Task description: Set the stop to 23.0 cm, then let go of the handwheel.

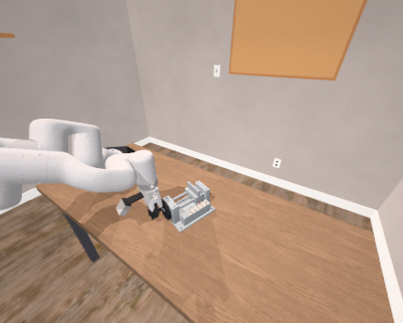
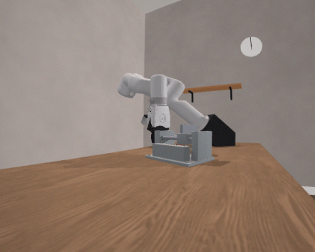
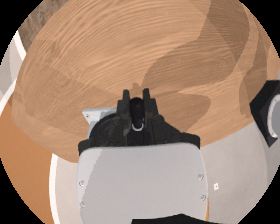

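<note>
Fingers nearly together on the gripper [image 1: 154, 213] [image 2: 152, 136] [image 3: 136, 93], and they've got something: the dark crank knob [image 3: 136, 107] is pinched upright between them. That grip makes sense, a hold out on the knob giving leverage to swing the handwheel [image 1: 167, 210] [image 3: 104, 128] round. The wheel sits at the near end of the grey stop fixture, up against its end plate [image 1: 170, 203], presumably to drive the screw along the rods. And there's the stop, by the look of it, the sliding grey block [image 1: 196, 191] [image 2: 184, 138] between the end plates, well towards the far one [image 2: 202, 147]. In front runs the long low housing [image 1: 195, 215] [image 2: 170, 152] with pale marks and a touch of red on top, likely the scale, placed to be read against the block. All of it rides on one base plate [image 1: 181, 229] [image 2: 187, 164] on the wooden table [image 1: 278, 260] [image 2: 132, 203] [image 3: 141, 60]. Now the trouble: those figures are too small to read, so 23.0 can't be called. From the exterior, wheel and black fingers merge; from the wrist, gripper parts cover much of the rim.
</note>
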`<move>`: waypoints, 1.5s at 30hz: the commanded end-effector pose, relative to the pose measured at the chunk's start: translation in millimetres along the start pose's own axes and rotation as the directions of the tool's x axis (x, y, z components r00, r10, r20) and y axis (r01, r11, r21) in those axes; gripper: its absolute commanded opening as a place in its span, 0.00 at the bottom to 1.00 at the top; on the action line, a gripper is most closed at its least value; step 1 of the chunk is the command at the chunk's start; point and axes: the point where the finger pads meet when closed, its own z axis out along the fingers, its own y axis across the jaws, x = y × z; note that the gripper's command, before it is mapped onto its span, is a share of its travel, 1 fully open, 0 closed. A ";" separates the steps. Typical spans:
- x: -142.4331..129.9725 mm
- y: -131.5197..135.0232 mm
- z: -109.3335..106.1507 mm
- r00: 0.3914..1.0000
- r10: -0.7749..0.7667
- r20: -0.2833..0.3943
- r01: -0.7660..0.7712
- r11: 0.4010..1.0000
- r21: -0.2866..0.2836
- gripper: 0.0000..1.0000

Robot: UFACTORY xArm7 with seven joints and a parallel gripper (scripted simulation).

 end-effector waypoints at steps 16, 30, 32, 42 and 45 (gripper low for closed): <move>-0.5 0.5 -1.4 1.000 -0.001 0.001 0.001 1.000 0.001 0.06; -0.5 1.7 -3.7 1.000 -0.001 0.001 0.001 1.000 0.001 0.06; -0.5 1.9 -4.2 1.000 -0.001 0.001 0.001 1.000 0.001 0.06; -0.5 3.2 -7.8 1.000 -0.001 0.001 0.001 1.000 0.001 0.06; -0.5 3.4 -8.3 1.000 -0.001 0.001 0.001 1.000 0.001 0.06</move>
